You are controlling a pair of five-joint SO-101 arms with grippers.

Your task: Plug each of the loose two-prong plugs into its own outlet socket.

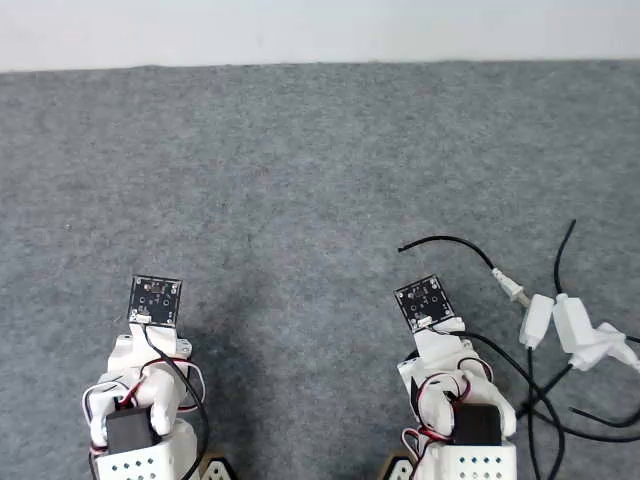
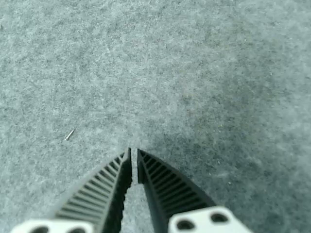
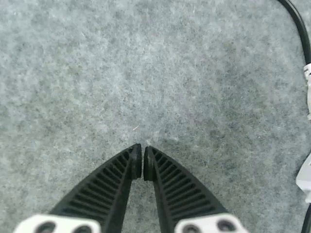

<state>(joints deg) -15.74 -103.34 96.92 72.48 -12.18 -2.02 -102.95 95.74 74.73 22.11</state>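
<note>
Near edge, high view: left arm (image 1: 140, 400) at 7 o'clock and right arm (image 1: 455, 395) at 5 o'clock on the grey felt table (image 1: 300, 180). In the wrist views the left gripper (image 2: 133, 153) and the right gripper (image 3: 142, 148) each hang over bare felt, jaws closed together and empty.

Farther out, at 3 o'clock from the right arm's wrist and well apart from it, lie the task's cord ends. A grey-tipped plug (image 1: 510, 288) on a black cable (image 1: 445, 239) has its long axis running 10 to 4 o'clock. Just beyond it lie two white connector bodies (image 1: 537, 320), set roughly 12 to 6; which is plug or socket cannot be told.

The right arm is judged the nearer. The left arm would have to cross past it.
</note>
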